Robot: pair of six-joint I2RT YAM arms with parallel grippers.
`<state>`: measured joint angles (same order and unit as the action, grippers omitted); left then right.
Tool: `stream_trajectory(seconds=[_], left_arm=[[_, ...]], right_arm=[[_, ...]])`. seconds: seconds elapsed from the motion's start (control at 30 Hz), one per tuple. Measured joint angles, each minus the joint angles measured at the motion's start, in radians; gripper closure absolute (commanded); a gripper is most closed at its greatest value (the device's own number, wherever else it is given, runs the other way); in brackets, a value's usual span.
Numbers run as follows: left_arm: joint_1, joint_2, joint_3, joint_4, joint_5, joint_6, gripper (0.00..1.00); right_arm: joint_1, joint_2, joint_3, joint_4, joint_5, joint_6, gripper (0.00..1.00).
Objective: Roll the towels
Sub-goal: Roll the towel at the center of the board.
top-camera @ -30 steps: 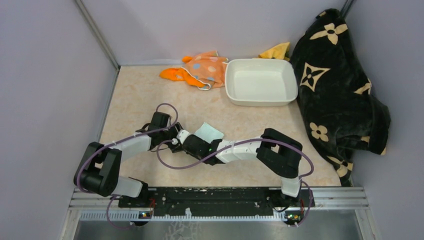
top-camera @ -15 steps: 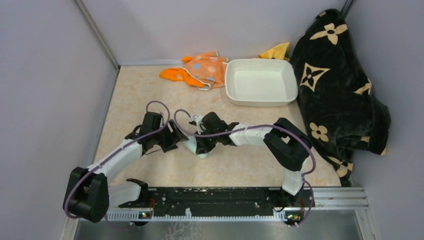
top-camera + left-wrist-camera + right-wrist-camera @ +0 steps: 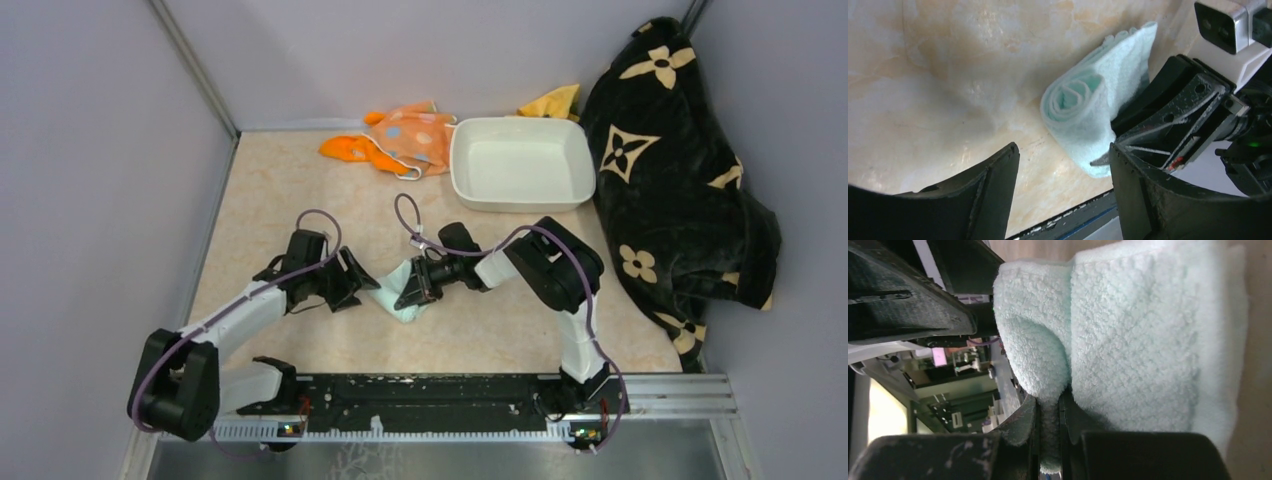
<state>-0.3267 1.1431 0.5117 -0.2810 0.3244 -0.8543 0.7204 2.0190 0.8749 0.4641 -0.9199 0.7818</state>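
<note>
- Although the mint towel (image 3: 403, 300) is wound into a roll, it looks loose. In the left wrist view its spiral end (image 3: 1074, 101) shows slack, uneven layers. It lies on the table (image 3: 280, 190) near the front middle, between the two arms.
- The right gripper (image 3: 1048, 407) is clamped shut on a thin fold of the mint towel (image 3: 1148, 330), with the cloth bulging above its fingertips.
- Judged from here, the main risk is unwinding. If the right gripper (image 3: 414, 286) pulls away while pinching that layer, it could drag the outer wrap loose or tug the whole roll along the table. Letting go too abruptly could let the soft pile spring open.
- The roll's long axis seems to lie flat on the table, running roughly left to right with a slant. The spiral end faces the left arm. The exact angle is hard to tell from above.
- The left gripper (image 3: 356, 284) is spread wide and holds nothing. Its fingers (image 3: 998, 170) sit just beside the spiral end, apart from it.
- The orange towel (image 3: 347, 148) and dotted towel (image 3: 415, 130) lie crumpled and unrolled at the far edge.
- They are just beside the white dish (image 3: 455, 165). The yellow cloth (image 3: 553, 100) and black blanket (image 3: 670, 170) are off to the right.
</note>
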Motion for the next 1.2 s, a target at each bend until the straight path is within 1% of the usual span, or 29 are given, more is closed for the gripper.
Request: stream_trajectory(seconds=[0.13,0.23,0.33,0.43,0.53,0.6,0.63,0.73,0.87,0.97,1.1,1.2], left_arm=[[-0.007,0.089,0.0,0.059,0.02,-0.006,0.32],[-0.018,0.164,0.001,0.103,0.027,-0.006,0.36],[-0.027,0.214,0.016,0.135,0.045,-0.009,0.39],[-0.042,0.245,0.033,0.155,0.048,-0.008,0.39],[-0.056,0.259,0.044,0.159,0.044,-0.005,0.39],[-0.065,0.266,0.051,0.158,0.039,-0.001,0.39],[-0.068,0.268,0.055,0.157,0.036,0.002,0.39],[-0.077,0.278,0.068,0.147,0.028,0.01,0.39],[-0.089,0.291,0.085,0.139,0.019,0.018,0.39],[-0.095,0.299,0.096,0.132,0.013,0.022,0.39],[-0.098,0.301,0.099,0.126,0.007,0.023,0.39],[-0.099,0.303,0.1,0.126,0.006,0.023,0.39]], right_arm=[[-0.01,0.011,-0.031,0.055,-0.02,0.058,0.88],[-0.01,0.009,-0.038,0.055,-0.019,0.059,0.76],[-0.01,-0.023,-0.039,0.006,0.004,0.027,0.68],[-0.002,-0.096,-0.042,-0.103,0.073,-0.05,0.64],[0.026,-0.208,-0.034,-0.283,0.22,-0.156,0.61],[0.06,-0.27,-0.011,-0.392,0.33,-0.219,0.55],[0.085,-0.303,0.008,-0.455,0.404,-0.252,0.54],[0.163,-0.386,0.056,-0.575,0.592,-0.327,0.53],[0.269,-0.461,0.102,-0.676,0.844,-0.41,0.53],[0.338,-0.464,0.134,-0.723,0.976,-0.464,0.53],[0.436,-0.438,0.187,-0.769,1.112,-0.523,0.53],[0.473,-0.392,0.208,-0.774,1.165,-0.548,0.53]])
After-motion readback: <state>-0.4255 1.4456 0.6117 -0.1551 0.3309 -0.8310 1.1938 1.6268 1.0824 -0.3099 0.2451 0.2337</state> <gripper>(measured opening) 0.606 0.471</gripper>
